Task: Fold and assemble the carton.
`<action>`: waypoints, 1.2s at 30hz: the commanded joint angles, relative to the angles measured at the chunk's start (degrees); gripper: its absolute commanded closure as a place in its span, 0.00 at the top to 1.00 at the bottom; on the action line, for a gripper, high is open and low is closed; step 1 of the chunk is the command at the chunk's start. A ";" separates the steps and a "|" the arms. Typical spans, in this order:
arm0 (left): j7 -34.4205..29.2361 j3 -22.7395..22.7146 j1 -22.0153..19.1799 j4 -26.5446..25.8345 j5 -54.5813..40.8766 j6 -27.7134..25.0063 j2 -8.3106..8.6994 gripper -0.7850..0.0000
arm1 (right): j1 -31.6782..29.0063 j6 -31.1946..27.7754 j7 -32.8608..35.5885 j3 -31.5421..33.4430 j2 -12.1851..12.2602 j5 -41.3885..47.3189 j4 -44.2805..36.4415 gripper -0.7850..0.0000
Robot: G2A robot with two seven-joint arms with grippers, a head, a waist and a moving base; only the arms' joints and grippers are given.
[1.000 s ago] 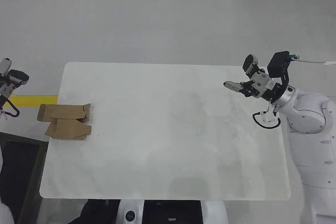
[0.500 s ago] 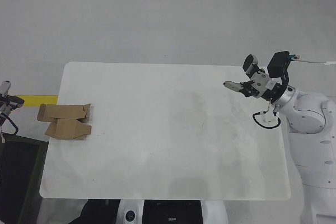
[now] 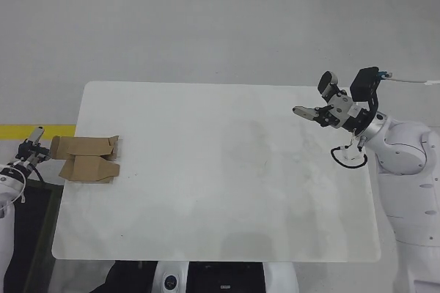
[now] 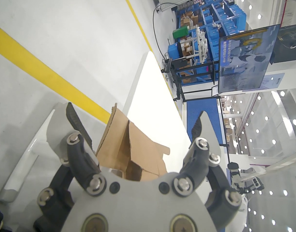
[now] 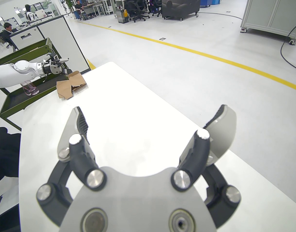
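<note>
The left gripper (image 4: 135, 112) is released: its two pale metal fingers (image 4: 72, 119), each lined with a ribbed black pad and hinged on black links with bright round rivets, stand wide apart with nothing clamped. In the gap between them rises the end of the carton (image 4: 128, 146), close to one pad; whether it touches cannot be told. The carton is plain brown corrugated cardboard, flattened, with torn-looking fluted edges and notched flaps. It lies at the left edge of the table (image 3: 227, 183), two flat layers offset from each other, one end jutting past the rim towards the gripper.

The table is a smooth white slab with rounded corners and a faintly scuffed sheen. Just off its left side stands a dark green metal trolley (image 5: 19, 92) with shallow tray shelves, and a yellow floor line (image 3: 55, 131) runs across the pale grey floor.

Well apart, at the table's far right corner, the right gripper (image 5: 150, 112) hangs above the bare surface, fingers likewise spread and holding nothing.
</note>
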 commanded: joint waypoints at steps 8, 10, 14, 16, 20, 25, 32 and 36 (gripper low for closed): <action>-1.65 1.06 -0.54 0.70 2.55 3.04 0.11 1.00 | 0.00 0.00 0.00 0.00 0.00 0.00 0.00 1.00; -1.31 1.04 -0.47 0.66 3.45 3.99 0.18 0.98 | 0.00 0.00 0.00 0.00 0.00 0.00 0.00 1.00; -1.31 1.34 -0.39 0.21 5.08 5.77 0.28 0.00 | 0.00 0.00 0.00 0.00 0.00 0.00 0.00 1.00; -1.37 1.53 -0.54 0.03 5.65 6.55 0.30 0.00 | 0.00 0.00 0.00 0.00 0.00 0.00 0.00 1.00; -1.90 1.68 -0.80 0.03 5.56 7.20 0.28 0.00 | 0.00 0.00 0.00 0.00 0.00 0.00 0.00 1.00; -3.59 1.47 -1.18 0.49 3.31 6.50 0.20 0.00 | 0.00 0.00 0.00 0.00 0.00 0.00 0.00 1.00; -7.31 -0.05 -2.20 1.27 -3.62 3.75 0.07 0.00 | 0.00 0.00 0.00 0.00 0.00 0.00 0.00 1.00; -8.93 -1.69 -2.79 0.26 -6.24 1.69 0.31 0.00 | 0.00 0.00 0.00 0.00 0.00 0.00 0.00 1.00</action>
